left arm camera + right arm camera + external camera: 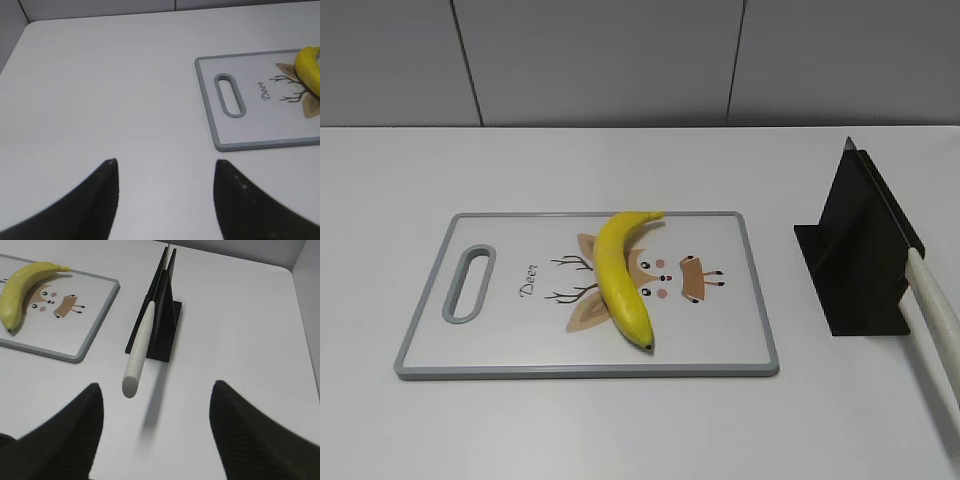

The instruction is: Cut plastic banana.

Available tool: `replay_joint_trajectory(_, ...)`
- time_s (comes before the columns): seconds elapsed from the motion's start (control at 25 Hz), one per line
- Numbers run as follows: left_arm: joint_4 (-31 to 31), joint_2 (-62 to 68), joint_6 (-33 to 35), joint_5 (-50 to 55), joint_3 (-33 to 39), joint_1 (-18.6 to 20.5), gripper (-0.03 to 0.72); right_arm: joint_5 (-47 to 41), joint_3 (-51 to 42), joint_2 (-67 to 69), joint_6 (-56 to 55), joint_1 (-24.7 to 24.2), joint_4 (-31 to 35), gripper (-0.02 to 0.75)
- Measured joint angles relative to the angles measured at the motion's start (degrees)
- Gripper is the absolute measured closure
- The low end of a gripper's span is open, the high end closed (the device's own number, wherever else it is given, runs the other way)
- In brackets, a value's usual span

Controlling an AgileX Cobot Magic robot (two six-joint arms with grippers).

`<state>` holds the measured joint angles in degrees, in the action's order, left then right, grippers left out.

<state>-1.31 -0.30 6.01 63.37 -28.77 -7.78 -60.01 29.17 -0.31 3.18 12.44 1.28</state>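
The plastic banana point(620, 275), whole, yellow and curved, lies on a white cutting board point(500, 345) with a grey rim and a deer print. It also shows in the right wrist view point(20, 287) and at the edge of the left wrist view point(309, 70). A knife with a pale handle point(938, 320) rests in a black stand point(855, 260), handle end toward the table's front; the handle point(140, 347) also shows in the right wrist view. My left gripper point(165, 162) is open and empty over bare table left of the board. My right gripper point(156, 387) is open and empty, just short of the knife handle's end.
The board's slotted grey handle point(230, 95) is at its left end. The white table point(640, 430) meets a grey panelled wall point(620, 60) at the back. The table's right edge point(300, 315) lies past the black stand point(162, 315).
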Motion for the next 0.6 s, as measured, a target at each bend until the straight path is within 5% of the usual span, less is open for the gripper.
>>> replay_joint_trajectory(0.36,0.0,0.0,0.0,-0.5,0.3,0.0,0.099,0.0,0.0,0.0,-0.2,-0.2,0.1,0.218)
replay_joint_trajectory(0.6,0.0,0.0,-0.1,-0.6,0.3,0.0,0.099,0.0,0.0,0.0,-0.2,-6.6,0.1,0.218)
